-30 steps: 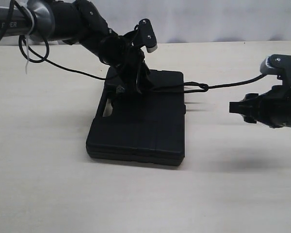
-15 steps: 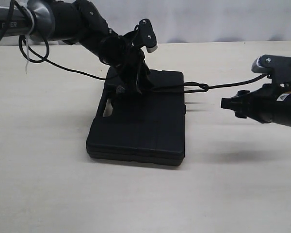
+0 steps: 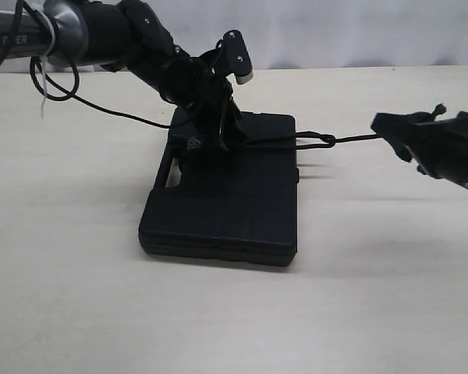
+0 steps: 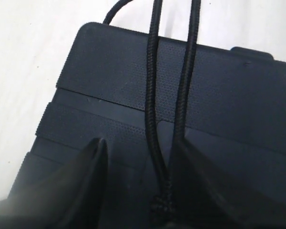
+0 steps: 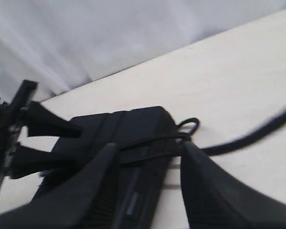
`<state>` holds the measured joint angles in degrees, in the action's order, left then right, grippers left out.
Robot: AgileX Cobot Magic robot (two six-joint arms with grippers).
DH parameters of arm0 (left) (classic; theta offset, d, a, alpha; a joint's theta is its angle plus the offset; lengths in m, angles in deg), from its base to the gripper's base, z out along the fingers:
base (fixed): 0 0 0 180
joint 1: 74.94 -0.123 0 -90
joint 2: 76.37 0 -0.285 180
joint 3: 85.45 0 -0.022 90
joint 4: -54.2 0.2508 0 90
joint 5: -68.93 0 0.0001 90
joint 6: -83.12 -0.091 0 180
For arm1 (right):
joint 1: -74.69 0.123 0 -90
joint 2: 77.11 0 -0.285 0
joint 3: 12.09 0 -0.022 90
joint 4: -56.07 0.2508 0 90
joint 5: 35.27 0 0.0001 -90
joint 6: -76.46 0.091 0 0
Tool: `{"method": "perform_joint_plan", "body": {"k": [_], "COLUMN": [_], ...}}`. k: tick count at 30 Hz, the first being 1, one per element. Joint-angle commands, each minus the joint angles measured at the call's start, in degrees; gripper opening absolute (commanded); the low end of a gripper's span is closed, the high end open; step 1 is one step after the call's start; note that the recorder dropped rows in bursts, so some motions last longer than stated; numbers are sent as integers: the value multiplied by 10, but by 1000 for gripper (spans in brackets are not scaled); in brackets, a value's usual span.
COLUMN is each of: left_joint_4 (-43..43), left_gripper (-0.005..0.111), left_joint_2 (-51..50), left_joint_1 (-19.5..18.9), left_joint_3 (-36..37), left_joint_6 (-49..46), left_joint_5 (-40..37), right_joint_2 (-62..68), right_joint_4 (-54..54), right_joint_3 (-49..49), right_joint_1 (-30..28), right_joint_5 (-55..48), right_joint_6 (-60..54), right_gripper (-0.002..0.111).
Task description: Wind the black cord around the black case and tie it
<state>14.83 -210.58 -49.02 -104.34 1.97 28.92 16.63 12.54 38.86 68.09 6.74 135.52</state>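
At the left, the left gripper (image 3: 214, 142) is set down on the far part of the flat rectangular black plastic case (image 3: 226, 210), which is laid flat on the pale tabletop (image 3: 78, 296) with its cut-out handle slot (image 3: 172, 178) at its left end. In the left wrist view the jaws are seen standing partly apart. Two strands of the thin black braided cord (image 3: 351, 139) are passed between the fingers (image 4: 81, 186), nearer one finger than the other, and are joined in a knot (image 4: 162, 206) deep between them. Whether the cord is pinched there cannot be told.

From this gripper the two strands are stretched rightward across the ribbed lid, side by side. Just beyond the case's right edge they are closed in a small loop (image 3: 327, 140), held clear of the table. A single strand is carried on from the loop to the tip of the right gripper (image 3: 386, 125), which is held above the table, well apart from the case. In the right wrist view its fingers (image 5: 214, 191) are seen spread, and the blurred strand is seen beside one of them; a grip on it cannot be made out
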Motion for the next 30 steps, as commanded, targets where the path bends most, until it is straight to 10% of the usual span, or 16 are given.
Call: {"method": "perform_joint_plan", "body": {"k": [1, 15, 21, 30], "left_joint_4": [-6, -21, -21, -33], "left_gripper": [42, 42, 42, 42], "left_joint_2": [-1, -1, -1, -1], "left_joint_1": [1, 1, 1, 1], "left_joint_3": [0, 0, 0, 0], "left_joint_6": [4, 4, 3, -2], "left_joint_5": [-2, -4, -4, 0], "right_joint_2": [51, 161, 222, 101], "right_joint_4": [-44, 36, 132, 79], "right_joint_3": [11, -56, -120, -77], "right_joint_1": [-66, 16, 53, 54], "right_joint_5": [59, 91, 103, 155], "right_joint_6": [31, 5, -68, -31], "right_gripper": [39, 62, 4, 4]}}
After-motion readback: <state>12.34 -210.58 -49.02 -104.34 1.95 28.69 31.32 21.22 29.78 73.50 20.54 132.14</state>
